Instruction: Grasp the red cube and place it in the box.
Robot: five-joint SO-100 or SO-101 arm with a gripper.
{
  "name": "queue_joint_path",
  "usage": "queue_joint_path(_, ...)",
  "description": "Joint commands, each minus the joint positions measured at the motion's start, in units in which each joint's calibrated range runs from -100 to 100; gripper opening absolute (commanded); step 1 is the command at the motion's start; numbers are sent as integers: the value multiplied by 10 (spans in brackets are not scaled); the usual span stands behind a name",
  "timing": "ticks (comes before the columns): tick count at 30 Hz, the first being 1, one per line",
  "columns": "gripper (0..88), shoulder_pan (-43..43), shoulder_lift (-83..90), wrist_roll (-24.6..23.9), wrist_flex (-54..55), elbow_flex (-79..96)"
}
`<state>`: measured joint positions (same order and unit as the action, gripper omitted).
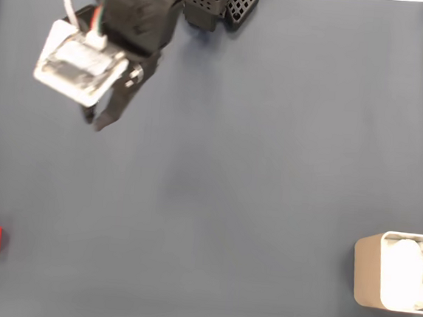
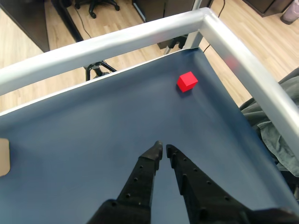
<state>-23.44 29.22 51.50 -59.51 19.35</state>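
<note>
The gripper (image 2: 163, 148) hangs over bare mat with its jaws nearly shut, holding nothing. The cube (image 2: 187, 81) sits well apart, near the table corner by the rail (image 2: 140, 35); a straight descent from here would not touch it. The box (image 1: 368, 270), far across the mat, holds only white lining (image 1: 406, 273).

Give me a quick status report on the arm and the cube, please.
Gripper empty, fingers nearly shut, above the mat. Red cube far off near the mat's edge. Box at the opposite side. Path clear.
</note>
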Motion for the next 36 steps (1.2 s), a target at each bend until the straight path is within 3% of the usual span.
queue_joint_path(1,7,-21,-35,3,39,-46)
queue_joint_path(20,58,-65,-284,14,154,-206)
queue_joint_path(36,249,-109,-439,20,301,-295)
